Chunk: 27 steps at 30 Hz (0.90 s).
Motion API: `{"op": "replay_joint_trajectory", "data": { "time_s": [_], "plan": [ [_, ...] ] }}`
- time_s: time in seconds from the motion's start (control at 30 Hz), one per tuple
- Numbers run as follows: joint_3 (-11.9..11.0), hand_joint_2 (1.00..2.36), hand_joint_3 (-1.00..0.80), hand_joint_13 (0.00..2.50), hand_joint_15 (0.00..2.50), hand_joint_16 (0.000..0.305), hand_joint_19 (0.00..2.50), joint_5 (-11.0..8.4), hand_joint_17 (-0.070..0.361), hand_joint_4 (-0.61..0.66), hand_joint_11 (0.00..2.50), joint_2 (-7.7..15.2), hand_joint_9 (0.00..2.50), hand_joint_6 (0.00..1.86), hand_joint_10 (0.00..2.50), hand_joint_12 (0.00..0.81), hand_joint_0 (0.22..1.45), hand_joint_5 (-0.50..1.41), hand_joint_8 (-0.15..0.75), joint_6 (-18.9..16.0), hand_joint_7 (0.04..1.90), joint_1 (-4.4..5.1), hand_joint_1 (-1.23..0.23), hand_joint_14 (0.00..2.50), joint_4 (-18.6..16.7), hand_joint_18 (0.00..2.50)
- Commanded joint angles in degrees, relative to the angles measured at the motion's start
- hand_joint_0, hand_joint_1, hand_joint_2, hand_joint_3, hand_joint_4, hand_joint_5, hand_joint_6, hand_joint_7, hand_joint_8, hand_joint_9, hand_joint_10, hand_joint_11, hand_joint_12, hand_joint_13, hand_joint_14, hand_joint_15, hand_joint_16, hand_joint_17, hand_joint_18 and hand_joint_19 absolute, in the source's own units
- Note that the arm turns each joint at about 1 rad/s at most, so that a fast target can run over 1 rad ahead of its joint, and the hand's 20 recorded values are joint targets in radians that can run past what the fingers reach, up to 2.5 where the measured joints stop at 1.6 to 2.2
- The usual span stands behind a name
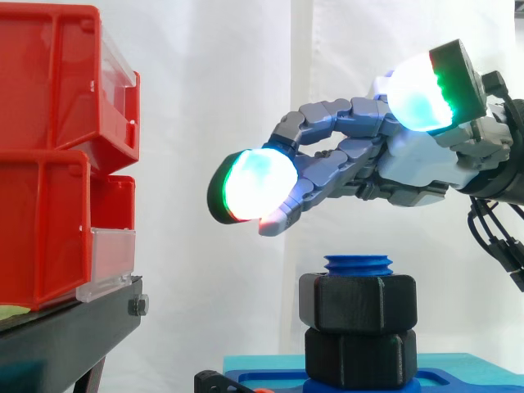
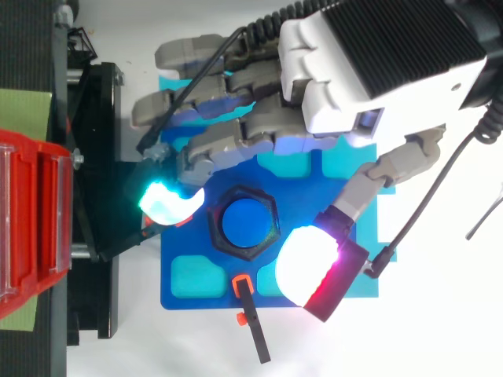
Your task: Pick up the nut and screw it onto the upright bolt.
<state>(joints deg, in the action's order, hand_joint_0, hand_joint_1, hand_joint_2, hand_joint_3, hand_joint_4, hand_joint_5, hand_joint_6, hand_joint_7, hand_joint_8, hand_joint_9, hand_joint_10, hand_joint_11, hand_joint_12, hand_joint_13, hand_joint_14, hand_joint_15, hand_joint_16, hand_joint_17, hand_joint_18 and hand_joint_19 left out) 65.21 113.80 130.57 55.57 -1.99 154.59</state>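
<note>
A blue upright bolt point(image 1: 359, 264) stands on a blue base point(image 2: 189, 279). Two black hex nuts are stacked on it: the upper nut point(image 1: 358, 301) sits near the bolt's top, the lower nut point(image 1: 360, 357) rests by the base. From above, the nut point(image 2: 242, 222) rings the blue bolt top point(image 2: 247, 221). My hand point(image 1: 409, 160) hovers just above the bolt, open, fingers stretched left with glowing pads point(image 1: 258, 187), thumb point(image 2: 314, 263) apart on the near side. Nothing is held; the hand touches neither nut.
Red bins point(image 1: 57, 147) stand stacked on a black stand point(image 1: 65, 332) at the left. A small black clamp with orange tips point(image 2: 250, 318) lies at the base's front edge. White surface lies to the right of the base.
</note>
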Motion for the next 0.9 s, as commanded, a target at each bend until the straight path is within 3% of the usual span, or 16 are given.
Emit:
{"op": "replay_joint_trajectory", "data": {
  "time_s": [0.0, 0.23, 0.37, 0.87],
  "plan": [
    [0.1, 1.00, -0.50, 0.02, 0.00, 0.035, 0.00, -1.03, 0.080, 0.15, 0.00, 0.0, 0.29, 0.50, 0.00, 0.317, 0.46, -0.18, 0.223, 0.1, 0.69, 0.32, -0.19, 0.00, -0.1, 0.00],
    [2.2, 1.00, -0.50, 0.00, 0.00, 0.037, 0.00, -1.74, 0.083, 0.15, 0.00, 0.0, 0.25, 0.50, 0.00, 0.322, 0.46, -0.19, 0.222, 0.1, 0.69, 0.85, -0.18, 0.00, -1.2, 0.00],
    [2.5, 1.00, -0.50, 0.00, 0.00, 0.037, 0.00, -3.67, 0.083, 0.16, 0.00, 0.0, 0.25, 0.50, 0.00, 0.323, 0.46, -0.19, 0.223, 0.3, 0.70, 1.28, -0.18, 0.00, -0.4, 0.00],
    [2.5, 1.00, -0.50, 0.00, 0.00, 0.037, 0.00, -4.02, 0.084, 0.17, 0.00, 0.0, 0.26, 0.50, 0.00, 0.325, 0.46, -0.18, 0.226, 2.6, 0.73, 1.55, -0.18, 0.00, 0.6, 0.00]
  ]
}}
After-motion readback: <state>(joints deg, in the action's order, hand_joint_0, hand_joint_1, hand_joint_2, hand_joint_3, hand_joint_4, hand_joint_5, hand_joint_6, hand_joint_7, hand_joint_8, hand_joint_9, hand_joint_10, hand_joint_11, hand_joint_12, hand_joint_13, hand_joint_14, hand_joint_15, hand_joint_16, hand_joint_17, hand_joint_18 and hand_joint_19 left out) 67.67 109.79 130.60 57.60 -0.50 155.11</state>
